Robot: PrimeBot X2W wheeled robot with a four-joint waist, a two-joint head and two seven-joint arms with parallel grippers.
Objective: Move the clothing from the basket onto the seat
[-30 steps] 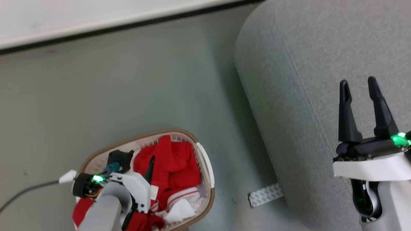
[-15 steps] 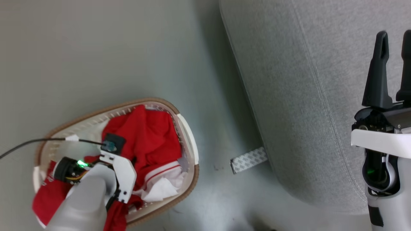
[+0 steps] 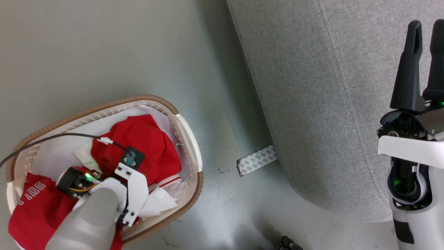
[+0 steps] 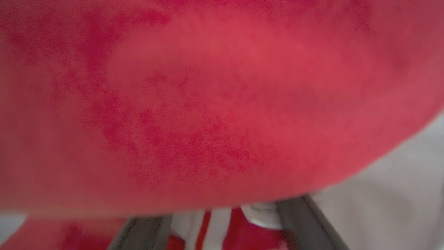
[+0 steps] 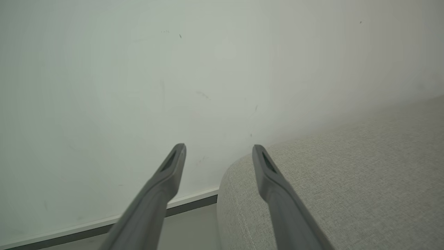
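The right end effector pointed up the head view, its two dark fingers slightly parted, holding nothing. The left forearm angled steeply downward; the left end effector had its fingertips hidden.

A grey-green floor is seen, marked by faint scuffs. A short white strip with a grey printed pattern is laid flat on it, and a small dark object is cut by the lower edge. In the right wrist view a pale wall is edged by a dark-banded skirting.
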